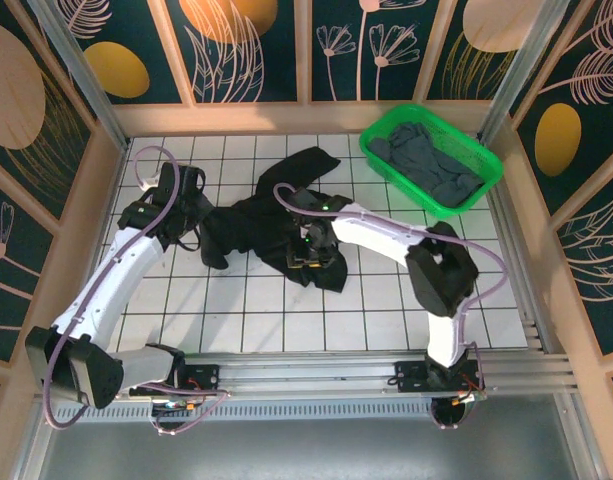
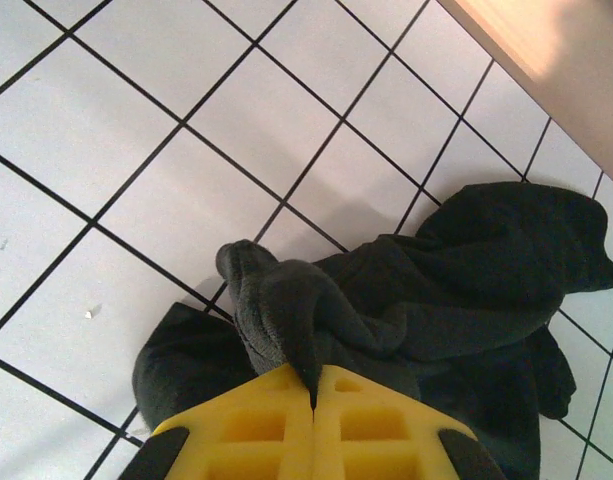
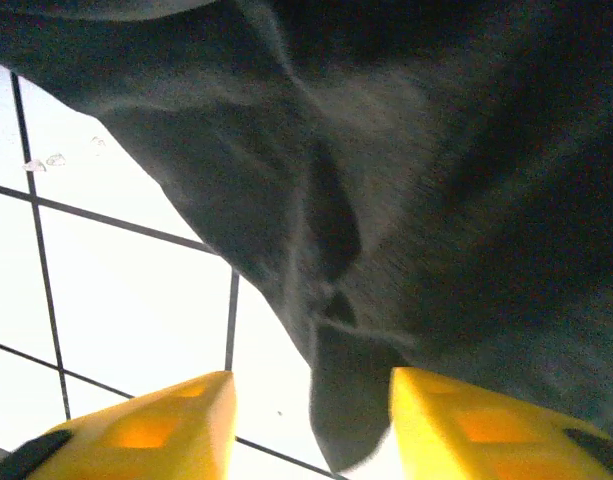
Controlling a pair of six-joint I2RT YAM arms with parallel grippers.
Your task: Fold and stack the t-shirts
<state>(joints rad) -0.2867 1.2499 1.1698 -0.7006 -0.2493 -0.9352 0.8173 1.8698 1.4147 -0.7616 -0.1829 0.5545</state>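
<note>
With the left claw pinched tight on a bunched edge of the black shirt, crumpled on the tabletop just left of the green basket, close the parted right claw on its hanging flap, then draw both apart evenly to flatten.

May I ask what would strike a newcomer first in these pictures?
A crumpled black t-shirt sprawls centrally, one end pinched in the shut left gripper. The right gripper hangs open around a fold of it. A green basket holding a grey t-shirt sits back right.
</note>
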